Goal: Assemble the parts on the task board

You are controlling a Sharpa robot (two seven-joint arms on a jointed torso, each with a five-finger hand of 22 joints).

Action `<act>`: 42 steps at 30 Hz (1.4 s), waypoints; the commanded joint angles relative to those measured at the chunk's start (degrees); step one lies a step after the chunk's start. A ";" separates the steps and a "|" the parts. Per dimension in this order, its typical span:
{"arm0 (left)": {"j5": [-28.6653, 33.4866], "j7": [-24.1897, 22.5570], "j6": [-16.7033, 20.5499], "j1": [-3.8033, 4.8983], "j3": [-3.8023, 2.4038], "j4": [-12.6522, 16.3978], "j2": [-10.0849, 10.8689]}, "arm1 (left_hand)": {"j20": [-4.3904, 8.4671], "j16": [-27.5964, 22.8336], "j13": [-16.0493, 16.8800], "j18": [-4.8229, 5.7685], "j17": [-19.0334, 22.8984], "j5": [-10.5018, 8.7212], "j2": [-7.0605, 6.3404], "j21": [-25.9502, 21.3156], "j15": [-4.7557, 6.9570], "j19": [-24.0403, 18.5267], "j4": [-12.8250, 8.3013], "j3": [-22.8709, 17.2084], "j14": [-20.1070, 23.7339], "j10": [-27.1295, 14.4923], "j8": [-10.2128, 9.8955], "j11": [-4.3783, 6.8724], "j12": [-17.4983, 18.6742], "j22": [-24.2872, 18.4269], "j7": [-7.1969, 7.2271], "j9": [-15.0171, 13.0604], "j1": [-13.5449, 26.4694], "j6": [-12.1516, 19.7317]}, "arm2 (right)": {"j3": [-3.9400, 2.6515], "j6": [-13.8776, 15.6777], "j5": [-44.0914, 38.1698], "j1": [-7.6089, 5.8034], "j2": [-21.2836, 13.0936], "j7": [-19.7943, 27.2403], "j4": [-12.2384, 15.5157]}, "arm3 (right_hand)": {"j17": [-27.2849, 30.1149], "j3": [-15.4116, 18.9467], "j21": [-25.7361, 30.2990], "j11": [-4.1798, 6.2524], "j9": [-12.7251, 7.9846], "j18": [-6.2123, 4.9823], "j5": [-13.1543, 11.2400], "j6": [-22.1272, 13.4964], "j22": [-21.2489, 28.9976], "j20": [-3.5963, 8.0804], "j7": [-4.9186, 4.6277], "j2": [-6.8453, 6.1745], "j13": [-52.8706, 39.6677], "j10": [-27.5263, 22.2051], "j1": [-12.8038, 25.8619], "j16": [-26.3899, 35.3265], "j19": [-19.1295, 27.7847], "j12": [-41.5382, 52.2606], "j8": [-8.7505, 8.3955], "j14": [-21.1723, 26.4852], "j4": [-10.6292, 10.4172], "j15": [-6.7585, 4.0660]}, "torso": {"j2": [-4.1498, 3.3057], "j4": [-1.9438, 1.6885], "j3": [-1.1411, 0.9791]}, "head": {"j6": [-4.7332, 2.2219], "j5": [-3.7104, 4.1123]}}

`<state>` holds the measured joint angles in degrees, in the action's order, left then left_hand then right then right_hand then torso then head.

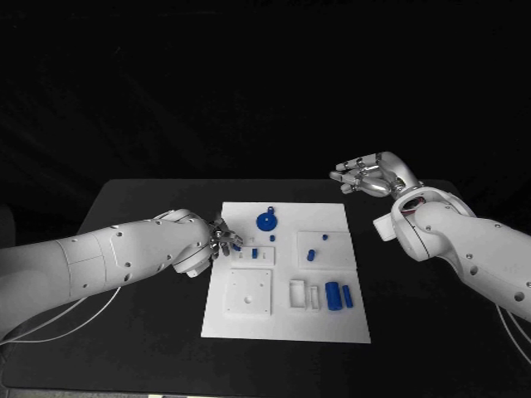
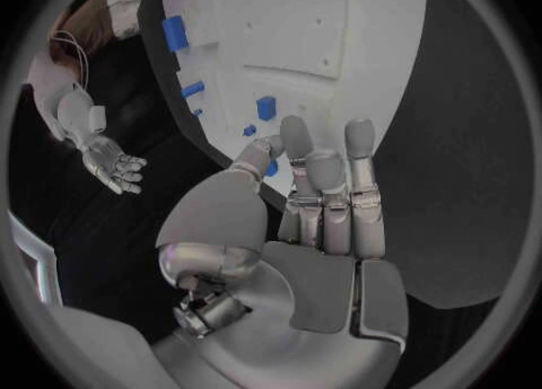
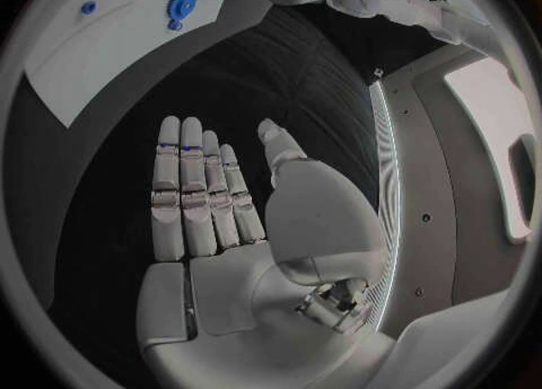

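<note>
The flat white rectangular task board (image 1: 287,319) lies in the middle of the black table (image 1: 134,207), and small blue plastic parts are scattered over it: a round blue disc with a stub (image 1: 267,220) near the far edge, a small blue block (image 1: 256,252) toward the left side, and two blue cylinders (image 1: 338,293) lying flat near the right edge. The left hand (image 1: 221,240) is held at the board's left edge, its fingers above the board; the thumb tip lies close to a small blue piece (image 2: 271,168), though contact cannot be made out. The right hand (image 1: 367,175) is held well apart from the board, beyond its far right corner, flat and spread, with nothing held. The step in hand is judged to be fitting a small blue piece into the white slotted block on the left side. It would be done well if the hand were lowered slowly, the piece pinched squarely at its sides, and neighbouring parts left undisturbed.
</note>
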<state>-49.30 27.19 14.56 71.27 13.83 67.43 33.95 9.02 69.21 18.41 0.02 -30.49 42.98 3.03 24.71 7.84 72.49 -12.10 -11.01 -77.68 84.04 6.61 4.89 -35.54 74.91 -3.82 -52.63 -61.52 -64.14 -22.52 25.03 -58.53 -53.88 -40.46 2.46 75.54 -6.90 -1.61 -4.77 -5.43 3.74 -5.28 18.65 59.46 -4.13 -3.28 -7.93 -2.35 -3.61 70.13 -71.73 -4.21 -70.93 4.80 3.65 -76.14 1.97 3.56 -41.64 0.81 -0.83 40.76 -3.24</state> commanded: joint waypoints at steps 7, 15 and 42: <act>-1.50 -0.44 -0.30 -0.56 -0.03 -0.46 -0.58 | 0.15 -0.27 0.06 -0.62 -0.18 0.26 0.54 0.21 0.30 0.37 -2.71 -2.19 -0.32 2.55 0.20 0.27 -0.21 1.08 4.69 -0.05 0.10 -5.18 | -0.03 -0.57 -0.05 0.08 0.05 0.72 0.08 | 0.06 0.03 0.14 0.17 -0.04 0.16 0.39 -0.24 0.04 0.09 -0.01 -0.31 0.06 -0.21 0.22 0.17 0.29 -0.24 -0.06 0.46 -0.14 0.13 | -0.05 0.02 0.03 | 0.02 0.03; -2.37 -0.60 -0.60 -0.96 -0.04 -0.83 -1.01 | 0.18 -0.39 0.11 -0.61 -0.37 0.19 0.56 0.23 0.33 0.40 -2.79 -2.17 -0.36 2.54 0.15 0.27 -0.20 1.07 4.70 0.05 0.13 -5.21 | -0.03 -0.60 -0.05 0.11 0.03 0.74 0.10 | 0.06 0.03 0.14 0.17 -0.04 0.16 0.39 -0.24 0.04 0.09 -0.01 -0.31 0.06 -0.21 0.22 0.17 0.29 -0.24 -0.06 0.46 -0.14 0.13 | -0.07 0.02 0.00 | 0.06 0.03; -3.53 -0.35 -2.61 -1.70 -0.06 -1.66 -1.94 | 0.20 -0.62 0.13 -0.61 -0.57 0.42 0.53 0.24 0.34 0.43 -3.03 -2.20 -0.48 2.55 0.15 0.30 -0.19 1.08 4.70 0.18 0.13 -5.29 | -0.03 -0.89 -0.05 0.12 -0.03 0.62 0.07 | 0.08 0.03 0.15 0.16 -0.04 0.17 0.42 -0.24 0.04 0.07 -0.01 -0.25 0.06 -0.22 0.48 0.16 0.30 -0.25 -0.06 0.46 0.10 0.13 | -0.09 0.02 0.06 | 0.18 0.12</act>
<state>-52.46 27.03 13.49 69.71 13.73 65.74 32.15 9.22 68.98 18.45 0.02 -31.01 43.21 3.03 24.71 7.85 72.69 -12.42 -10.70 -78.11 84.15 6.61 4.77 -35.53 74.93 -3.79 -52.34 -61.52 -64.39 -22.52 24.95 -58.50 -53.81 -40.50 2.54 75.54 -6.91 -1.61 -4.77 -5.43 3.74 -5.27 18.87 59.46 -4.13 -3.28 -7.92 -2.35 -3.62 70.13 -71.73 -4.21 -70.93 4.80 3.65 -76.15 1.97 3.56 -41.73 0.85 -0.80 40.94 -3.15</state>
